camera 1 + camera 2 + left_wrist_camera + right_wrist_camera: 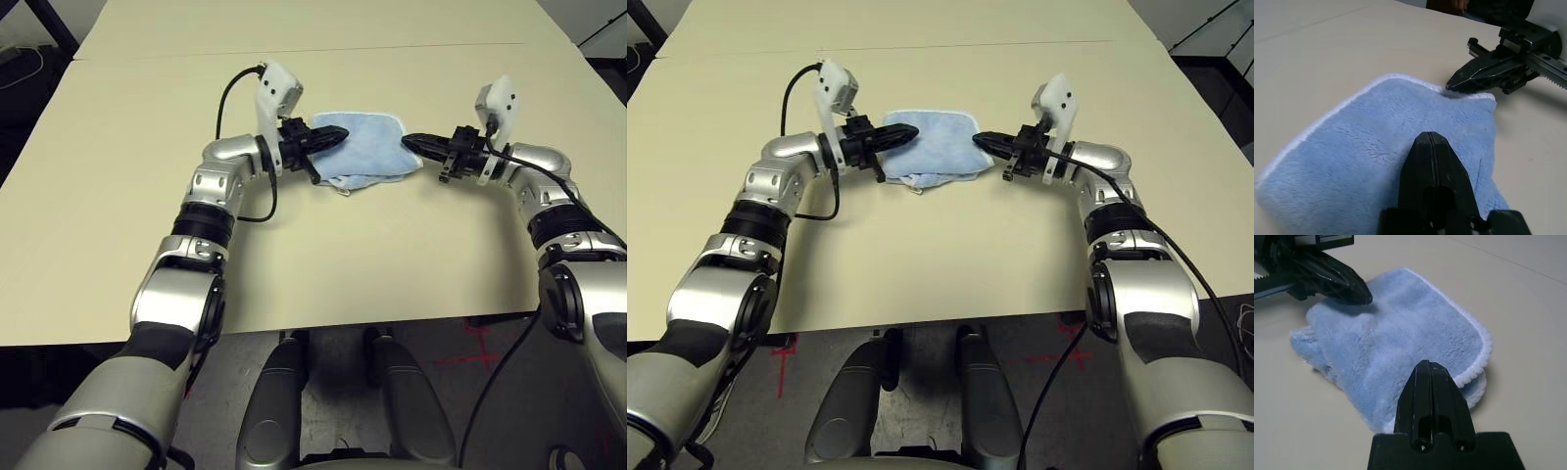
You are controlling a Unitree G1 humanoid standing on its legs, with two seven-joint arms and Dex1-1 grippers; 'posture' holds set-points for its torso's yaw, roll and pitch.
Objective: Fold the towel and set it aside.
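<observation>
Both hands, left and right, clenched empty, seemingly touching opposite edges of folded towel.

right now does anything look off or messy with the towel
Slightly. The towel is folded but uneven: a lower layer and a small white bit stick out at its near edge toward the left gripper, so the edges don't line up. Nothing looks damaged.

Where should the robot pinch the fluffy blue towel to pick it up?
Probably the towel's right-hand edge with the white trim, coming in from the side. It lies folded flat, and there the layers stack with a rounded lip that fingers can close around.
</observation>
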